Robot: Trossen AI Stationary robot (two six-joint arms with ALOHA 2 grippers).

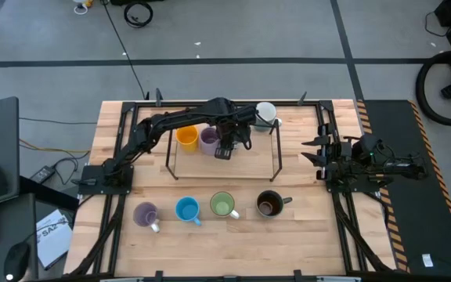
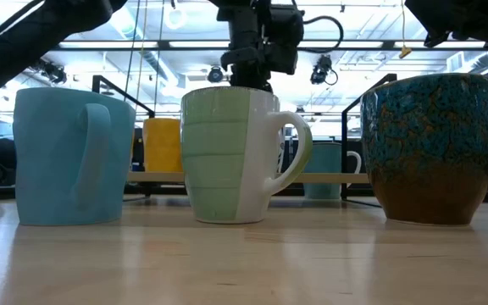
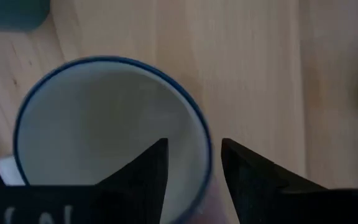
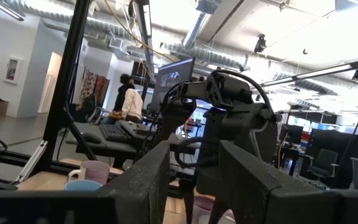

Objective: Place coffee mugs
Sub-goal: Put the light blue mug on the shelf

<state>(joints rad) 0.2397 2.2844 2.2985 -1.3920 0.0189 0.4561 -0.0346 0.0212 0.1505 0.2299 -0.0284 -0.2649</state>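
Observation:
My left gripper (image 1: 225, 149) reaches over the black wire frame (image 1: 277, 153), next to the purple mug (image 1: 208, 139) and the orange mug (image 1: 186, 137). It is part open at a white mug with a blue rim (image 3: 104, 130), which the gripper hides in the high view. A pale white-teal mug (image 1: 266, 112) stands at the frame's far right corner. Lavender (image 1: 146, 214), blue (image 1: 187, 209), green (image 1: 223, 205) and dark brown (image 1: 269, 204) mugs stand upright in a row near the table's near edge. My right gripper (image 1: 308, 149) waits open at the right side. My left gripper comes from above, pointing down, and straddles the white mug's wall at its rim (image 3: 205, 146). One finger (image 3: 148, 174) is inside the mug and the other finger (image 3: 244, 174) outside. Whether the mug's base rests on anything is hidden.
The frame's low shelf (image 2: 142, 176) carries the orange mug (image 2: 161, 144), and the pale mug (image 2: 324, 161) stands on the table behind it. In the low view the green mug (image 2: 227, 157) blocks the spot below the left gripper (image 2: 252, 72). Bare wood lies between the frame and the mug row.

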